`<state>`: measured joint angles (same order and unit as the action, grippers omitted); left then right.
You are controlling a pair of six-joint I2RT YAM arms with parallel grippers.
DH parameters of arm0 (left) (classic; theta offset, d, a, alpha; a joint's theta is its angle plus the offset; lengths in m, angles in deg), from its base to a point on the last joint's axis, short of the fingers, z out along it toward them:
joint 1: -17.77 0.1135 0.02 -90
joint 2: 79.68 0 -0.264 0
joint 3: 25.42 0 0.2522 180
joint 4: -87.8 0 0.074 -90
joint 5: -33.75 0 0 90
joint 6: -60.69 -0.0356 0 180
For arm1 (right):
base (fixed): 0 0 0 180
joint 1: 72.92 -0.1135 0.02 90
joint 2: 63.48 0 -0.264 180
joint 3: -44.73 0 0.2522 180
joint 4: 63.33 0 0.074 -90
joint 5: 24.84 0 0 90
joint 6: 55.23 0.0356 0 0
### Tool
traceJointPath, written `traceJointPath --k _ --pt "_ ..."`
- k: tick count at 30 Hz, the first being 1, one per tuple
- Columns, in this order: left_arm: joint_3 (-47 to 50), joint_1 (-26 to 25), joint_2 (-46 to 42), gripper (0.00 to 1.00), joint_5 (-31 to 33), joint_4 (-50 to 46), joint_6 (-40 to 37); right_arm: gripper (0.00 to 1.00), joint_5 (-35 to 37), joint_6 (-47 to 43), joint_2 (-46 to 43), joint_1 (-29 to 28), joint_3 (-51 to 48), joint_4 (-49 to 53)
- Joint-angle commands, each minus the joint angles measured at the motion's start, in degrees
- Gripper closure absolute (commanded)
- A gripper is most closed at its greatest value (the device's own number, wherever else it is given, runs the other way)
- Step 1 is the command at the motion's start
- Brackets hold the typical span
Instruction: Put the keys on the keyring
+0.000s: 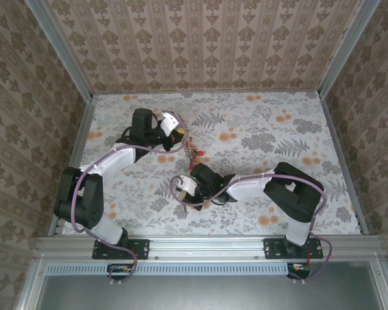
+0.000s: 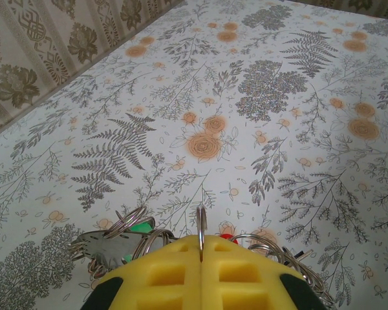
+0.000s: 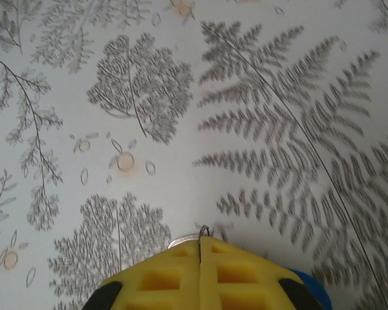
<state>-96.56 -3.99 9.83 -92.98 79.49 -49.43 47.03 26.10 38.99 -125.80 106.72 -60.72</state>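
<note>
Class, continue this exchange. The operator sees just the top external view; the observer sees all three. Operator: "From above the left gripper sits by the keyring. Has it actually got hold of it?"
Observer: Yes. In the left wrist view the left gripper is shut, with a thin ring of the keyring standing edge-on in the seam between its pads.
Operator: And the right gripper?
Observer: In its wrist view the right gripper is shut too, with a small wire loop poking out of the seam.
Operator: Any key with it?
Observer: A blue key head peeks out beside the right-hand pad; I can't tell whether it is gripped.
</note>
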Motion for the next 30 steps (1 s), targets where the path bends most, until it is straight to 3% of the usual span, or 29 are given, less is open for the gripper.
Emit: traceJointPath --k 1,6,13,20,30 --pt "-0.57 -0.55 -2.45 1.00 -2.38 0.29 -0.93 0.98 4.03 6.87 -5.16 2.04 -4.09 -1.01" --pt "0.15 -1.74 -2.78 1.00 -2.48 -0.31 -1.74 0.99 12.18 18.99 -13.31 7.90 -10.43 4.20" --pt "0.85 -3.29 -2.99 1.00 -2.47 -0.35 -2.26 1.00 16.21 31.18 -18.20 19.48 -11.09 20.63" --pt "0.99 -4.04 -3.13 1.00 -2.39 -1.23 -2.55 0.98 14.62 33.96 -15.99 26.77 -8.42 26.82" --pt "1.13 -4.07 -3.47 1.00 -2.04 -2.46 -3.23 0.86 11.97 33.69 -12.52 27.92 -3.68 28.55"
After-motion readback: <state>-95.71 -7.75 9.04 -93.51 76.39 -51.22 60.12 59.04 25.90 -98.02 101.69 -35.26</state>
